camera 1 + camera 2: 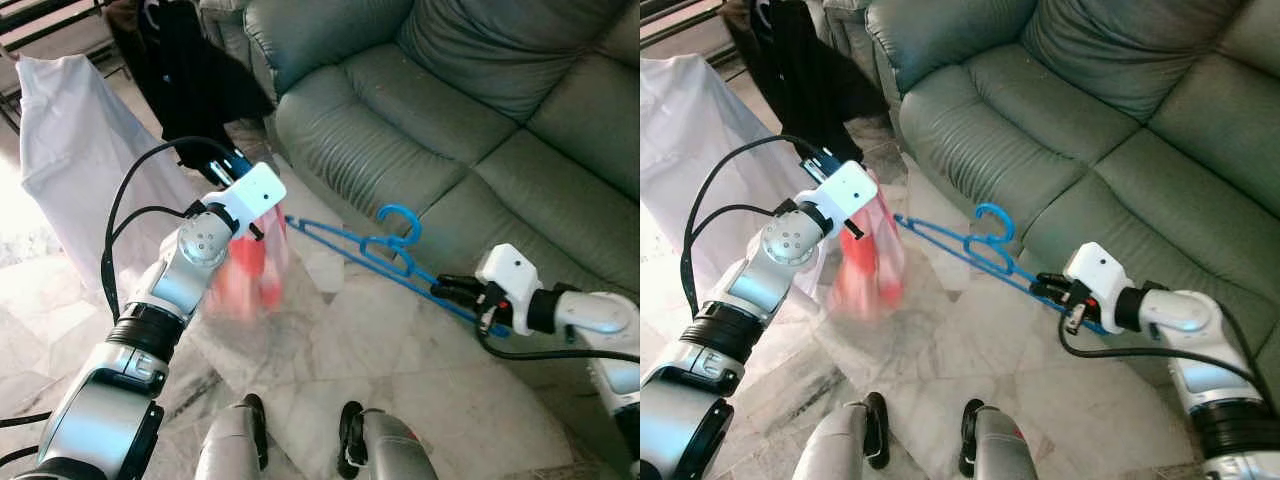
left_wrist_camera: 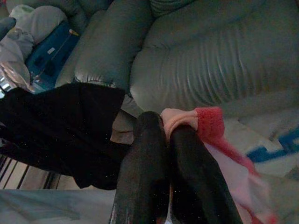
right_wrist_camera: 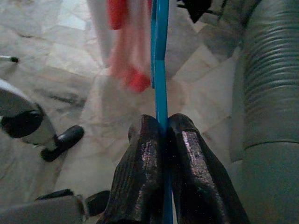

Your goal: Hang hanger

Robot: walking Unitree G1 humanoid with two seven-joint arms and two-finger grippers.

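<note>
Gripping the blue hanger (image 1: 970,243) by one end, the right pincer (image 1: 1048,288) holds it level over the floor beside the sofa (image 1: 480,110). Left pincer (image 2: 163,140) pinches a red-pink garment (image 1: 250,275). Hanging not yet done. Count: one hanger, one garment, two pincers.

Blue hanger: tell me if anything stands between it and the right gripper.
Nothing does. The right gripper is already shut on the blue hanger, its bar clamped between the fingers. The left gripper holds a red and pink garment beside it.
</note>
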